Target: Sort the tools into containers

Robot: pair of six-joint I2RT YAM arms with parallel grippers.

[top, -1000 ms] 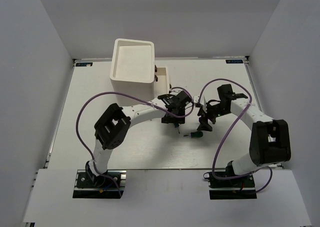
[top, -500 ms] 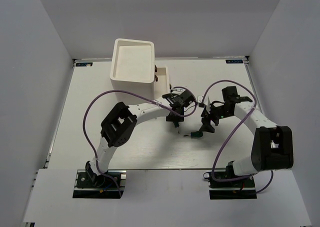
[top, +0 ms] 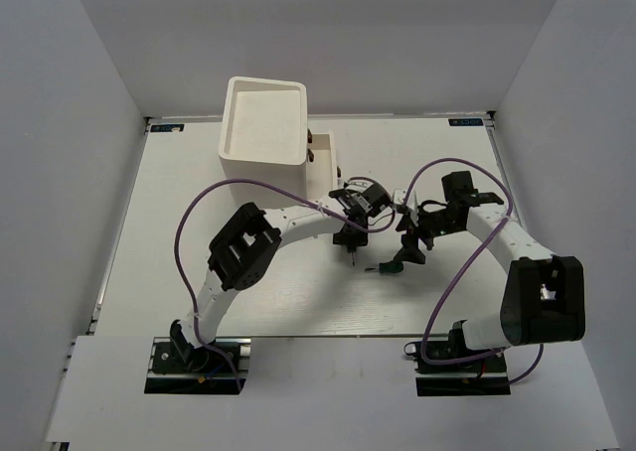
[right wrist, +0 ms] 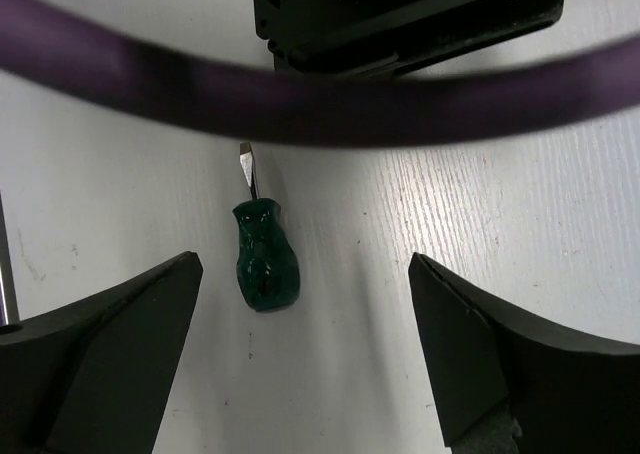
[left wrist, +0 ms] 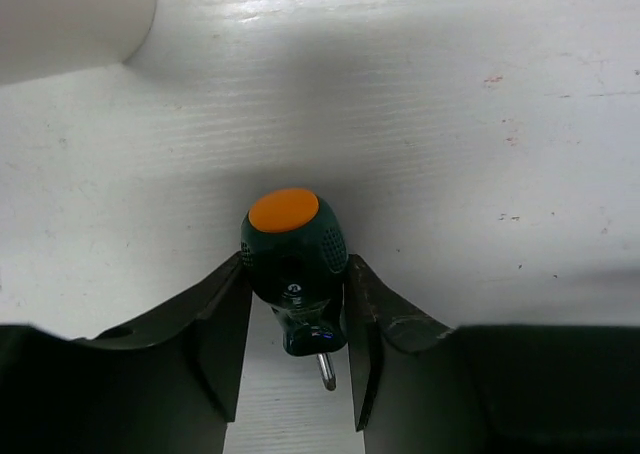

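Observation:
My left gripper (top: pixel 349 236) is shut on a stubby green-handled screwdriver (left wrist: pixel 293 262) with an orange end cap, held between both fingers with its tip pointing down over the table. In the top view it hangs just in front of the white cabinet (top: pixel 263 123), whose drawer (top: pixel 326 163) is pulled out. My right gripper (top: pixel 408 248) is open wide and empty above a second green-handled screwdriver (right wrist: pixel 265 265), which lies flat on the table (top: pixel 390 268). The pliers and the other screwdrivers are out of view.
A purple cable (right wrist: pixel 300 104) and the left gripper's black body (right wrist: pixel 400 14) cross the top of the right wrist view. The two grippers are close together mid-table. The cabinet's corner (left wrist: pixel 70 24) shows in the left wrist view.
The left arm has come down a little and closed its gripper on the screwdriver. The right gripper has moved slightly right and stays open over the lying screwdriver.

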